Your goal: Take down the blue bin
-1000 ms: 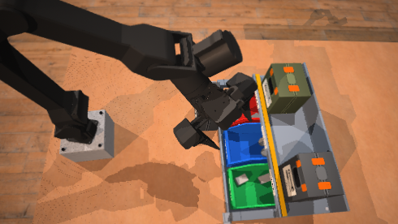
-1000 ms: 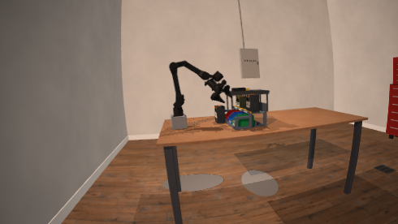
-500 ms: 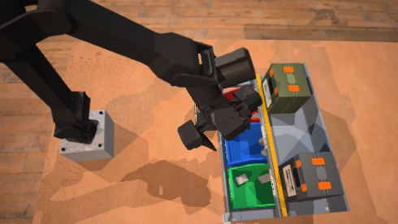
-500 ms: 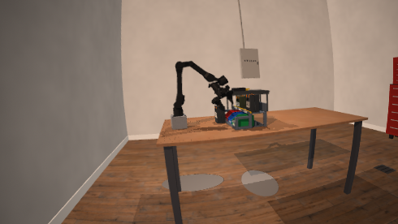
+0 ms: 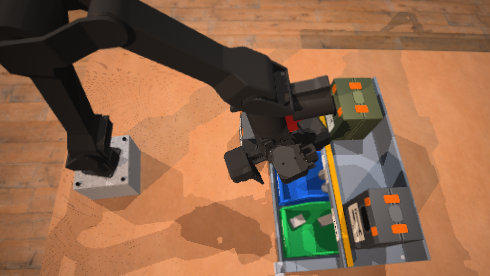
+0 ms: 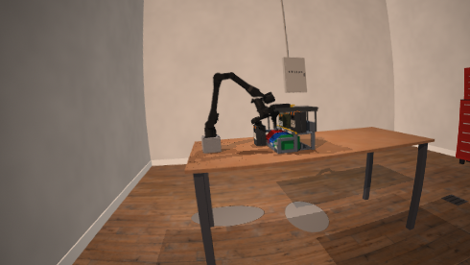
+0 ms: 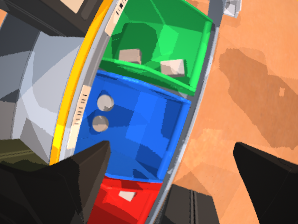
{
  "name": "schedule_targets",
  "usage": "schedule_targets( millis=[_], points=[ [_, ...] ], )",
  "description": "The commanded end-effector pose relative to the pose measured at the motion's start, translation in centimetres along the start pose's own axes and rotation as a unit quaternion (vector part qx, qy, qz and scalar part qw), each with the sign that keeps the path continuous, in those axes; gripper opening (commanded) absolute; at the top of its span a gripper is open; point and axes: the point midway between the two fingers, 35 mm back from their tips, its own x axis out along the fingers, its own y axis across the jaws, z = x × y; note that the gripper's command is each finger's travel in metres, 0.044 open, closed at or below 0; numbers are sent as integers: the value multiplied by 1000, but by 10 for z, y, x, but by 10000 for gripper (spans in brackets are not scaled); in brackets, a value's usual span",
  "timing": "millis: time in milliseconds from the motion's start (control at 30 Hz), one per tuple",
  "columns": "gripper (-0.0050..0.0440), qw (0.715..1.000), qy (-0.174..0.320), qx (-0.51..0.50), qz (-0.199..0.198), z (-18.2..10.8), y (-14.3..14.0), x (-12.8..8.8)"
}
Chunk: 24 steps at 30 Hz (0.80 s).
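Observation:
The blue open bin (image 5: 300,188) (image 7: 136,132) sits in the shelf's (image 5: 360,165) (image 7: 93,50) low front row, between a green bin (image 5: 306,231) (image 7: 162,39) and a red bin (image 5: 291,122) (image 7: 113,212). Two small grey parts (image 7: 101,112) lie in the blue bin near its back wall. My gripper (image 5: 270,167) (image 7: 175,149) is open and empty. It hangs just above the blue bin's front edge and points down at it, one finger over the bin and the other out over the table. The arm hides most of the red bin in the overhead view.
An olive case (image 5: 357,107) and a grey case (image 5: 385,217) stand on the shelf's upper board. A dark case (image 7: 193,223) stands on the table (image 5: 440,100) (image 6: 360,136) in front of the red bin. The arm's grey base block (image 5: 107,172) is at the left.

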Motion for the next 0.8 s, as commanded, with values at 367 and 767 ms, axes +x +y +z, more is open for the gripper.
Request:
schedule_targets(
  millis=[367,767],
  points=[
    [440,992,84,71,-58,7,6,-15],
    [440,971,161,131,-119,9,5,-19]
  ],
)
